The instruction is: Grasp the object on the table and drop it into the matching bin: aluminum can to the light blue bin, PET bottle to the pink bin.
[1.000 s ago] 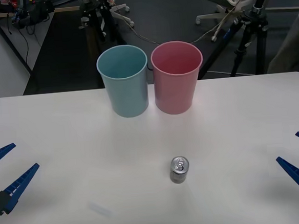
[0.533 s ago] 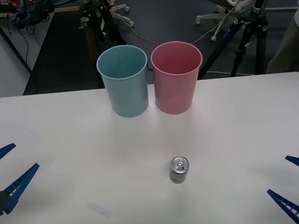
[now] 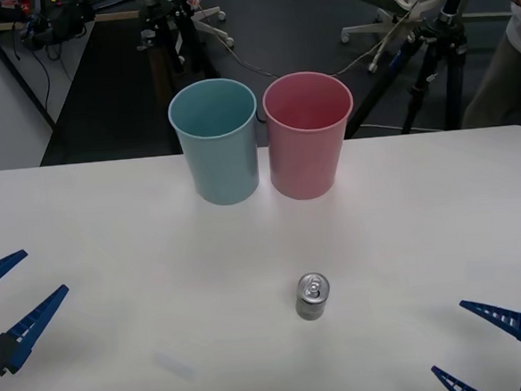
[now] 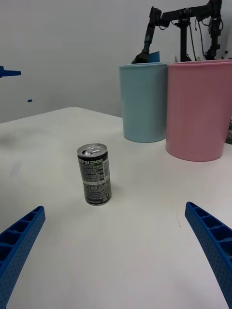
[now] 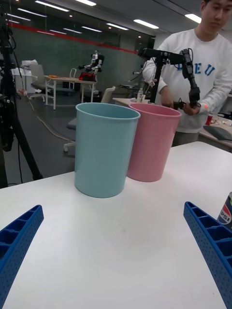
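The aluminum can [image 3: 312,296] stands upright on the white table [image 3: 101,216], a little toward five o'clock of the tabletop's middle in the front view, its shiny top with the pull tab facing up. In the right wrist view the can [image 4: 94,173] shows dark printed sides with "PEPSI" readable just under the rim and a block of small print below it that is too fine to read; in the left wrist view a sliver of the can [image 5: 225,210] carries the letters "psi". The light blue bin [image 3: 216,141] and the pink bin [image 3: 309,134] stand side by side at twelve o'clock from the can, near the far edge, rims nearly touching, blue to the left. The right gripper [image 3: 484,345] hovers low at about four o'clock of the can, well apart from it, blue fingers spread wide and holding nothing. The left gripper [image 3: 17,295] sits at nine o'clock near the table's left edge, likewise spread wide and empty.
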